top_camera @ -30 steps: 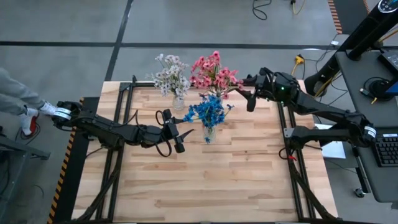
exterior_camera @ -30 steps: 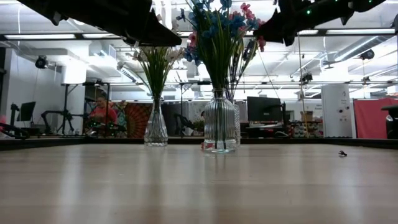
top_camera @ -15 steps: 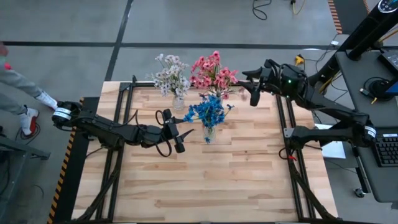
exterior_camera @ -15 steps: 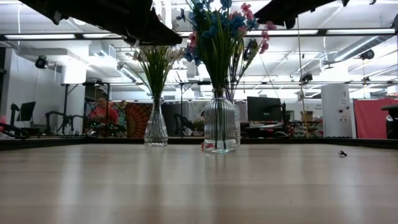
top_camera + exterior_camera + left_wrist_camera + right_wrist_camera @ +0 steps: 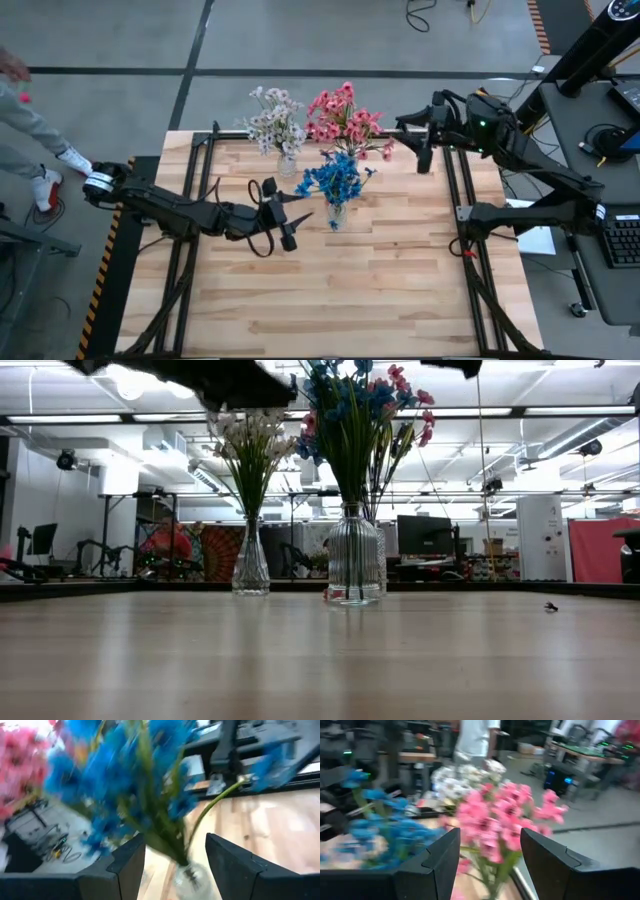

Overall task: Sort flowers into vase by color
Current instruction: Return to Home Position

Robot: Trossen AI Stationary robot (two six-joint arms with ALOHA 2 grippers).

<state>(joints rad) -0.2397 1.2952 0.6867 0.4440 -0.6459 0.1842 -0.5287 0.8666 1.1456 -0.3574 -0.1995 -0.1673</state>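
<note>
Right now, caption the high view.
White blossoms, pink blossoms and blue blossoms sorted into clear glass vases; left gripper and right gripper open, empty.

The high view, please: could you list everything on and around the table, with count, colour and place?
table: one, light wood, centre.
vases: three, clear glass, back half; one mostly hidden.
white flowers: one bunch, white, back-left vase.
pink flowers: one bunch, pink, back, right of the white.
blue flowers: one bunch, blue, middle vase, in front of the pink.
person: one, grey trousers, left edge.
left gripper: one, dark, open, left of the blue flowers.
right gripper: one, dark, open, right of the pink flowers.
</note>
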